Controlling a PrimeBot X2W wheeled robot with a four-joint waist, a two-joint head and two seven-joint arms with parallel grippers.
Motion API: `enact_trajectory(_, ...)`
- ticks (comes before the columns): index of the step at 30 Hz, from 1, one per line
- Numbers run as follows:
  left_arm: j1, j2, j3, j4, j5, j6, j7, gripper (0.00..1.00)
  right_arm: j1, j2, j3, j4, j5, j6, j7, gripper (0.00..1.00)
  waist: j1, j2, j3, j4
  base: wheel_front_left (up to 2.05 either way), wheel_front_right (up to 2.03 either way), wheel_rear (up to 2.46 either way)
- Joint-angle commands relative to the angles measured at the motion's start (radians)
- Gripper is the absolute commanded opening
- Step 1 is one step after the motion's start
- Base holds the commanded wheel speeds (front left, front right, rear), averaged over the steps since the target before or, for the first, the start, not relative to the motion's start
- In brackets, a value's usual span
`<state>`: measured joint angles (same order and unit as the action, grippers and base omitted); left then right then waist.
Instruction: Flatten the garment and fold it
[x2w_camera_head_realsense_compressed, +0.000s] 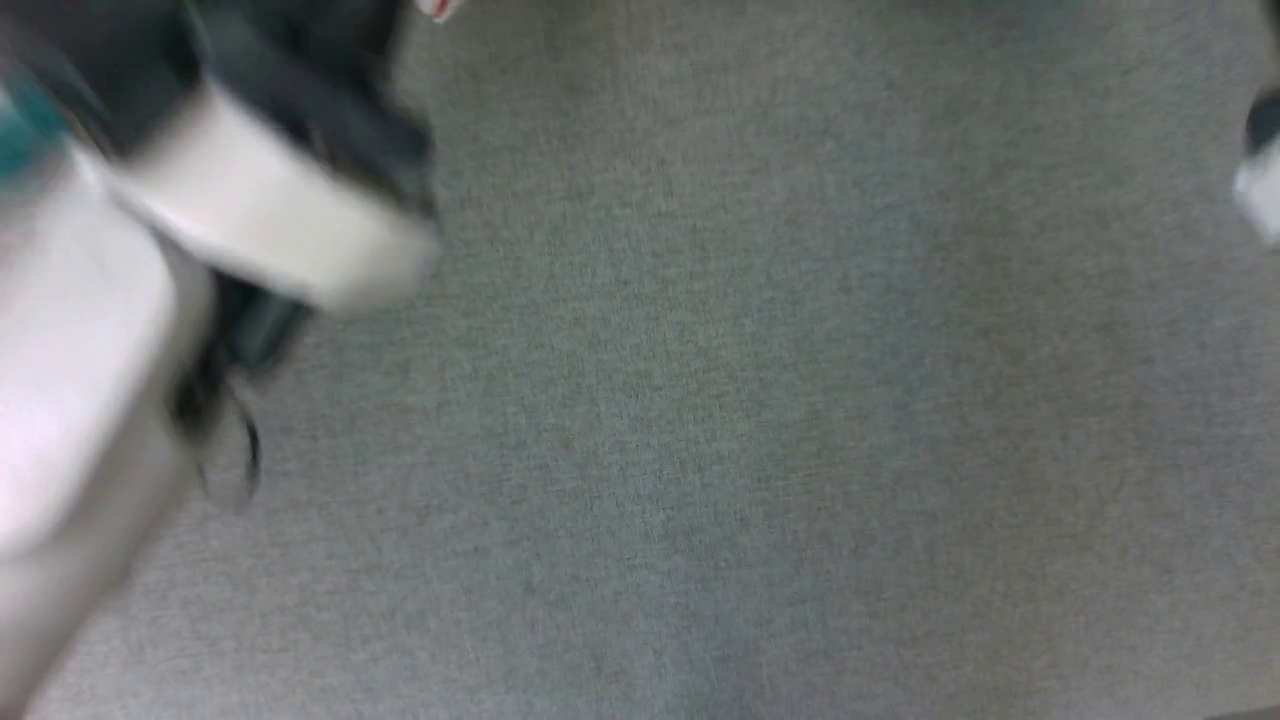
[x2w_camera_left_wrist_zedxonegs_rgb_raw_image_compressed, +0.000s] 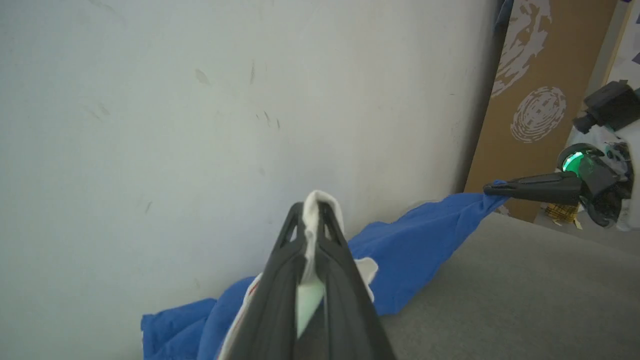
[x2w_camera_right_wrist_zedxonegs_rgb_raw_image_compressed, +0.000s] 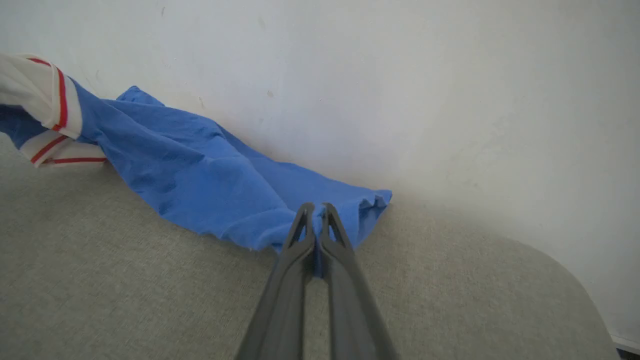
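At the left of the head view, a pale forearm (x2w_camera_head_realsense_compressed: 80, 330) is recorded, blurred, above the grey cloth surface (x2w_camera_head_realsense_compressed: 760, 420). The left gripper (x2w_camera_left_wrist_zedxonegs_rgb_raw_image_compressed: 313, 209) is found clamped on the garment (x2w_camera_left_wrist_zedxonegs_rgb_raw_image_compressed: 420, 240). A fold of white sleeve (x2w_camera_left_wrist_zedxonegs_rgb_raw_image_compressed: 311, 220) is pinched between its fingers and stands up past the tips. From that grip the blue body is stretched rightward along the foot of the white wall (x2w_camera_left_wrist_zedxonegs_rgb_raw_image_compressed: 200, 125). Its long axis is laid from one gripper to the other, parallel to the wall. The sleeve end is pointed toward the robot's left and the blue edge toward its right. At the right end, the right gripper (x2w_camera_left_wrist_zedxonegs_rgb_raw_image_compressed: 492, 189) is seen closed on a corner of the blue fabric, in front of a brown cardboard panel (x2w_camera_left_wrist_zedxonegs_rgb_raw_image_compressed: 540, 60). In the right wrist view its fingers are pressed together on the blue hem. Whether the garment's middle is resting on the surface cannot be told.
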<state>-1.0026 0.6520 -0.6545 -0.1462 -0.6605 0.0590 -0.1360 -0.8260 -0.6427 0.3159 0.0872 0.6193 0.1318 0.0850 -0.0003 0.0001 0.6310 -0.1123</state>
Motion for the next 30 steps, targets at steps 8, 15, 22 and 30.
enact_trajectory(8, 0.407, 0.066, -0.095, -0.152, -0.060, 0.147, 0.025, 0.00, 0.408, 0.102, -0.167, -0.119, -0.015, -0.001, 0.086, 0.00, 0.0003, -0.0001, -0.208, 0.010, 0.00, 0.00, 0.00)
enact_trajectory(15, 0.691, 0.095, -0.167, -0.140, -0.182, 0.222, 0.066, 0.00, 0.694, 0.166, -0.259, -0.160, -0.038, -0.001, 0.184, 0.00, 0.0003, -0.0001, -0.316, 0.010, 0.00, 0.00, 0.00)
enact_trajectory(22, 0.865, 0.112, -0.197, -0.146, -0.335, 0.242, 0.122, 0.00, 0.910, 0.172, -0.302, -0.200, -0.033, -0.001, 0.301, 0.00, 0.0003, -0.0001, -0.393, 0.013, 0.00, 0.00, 0.00)
enact_trajectory(30, 0.994, 0.161, -0.227, -0.187, -0.475, 0.263, 0.222, 0.00, 1.102, 0.134, -0.301, -0.238, 0.022, -0.001, 0.466, 0.00, 0.0003, -0.0001, -0.450, 0.020, 0.00, 0.00, 0.00)
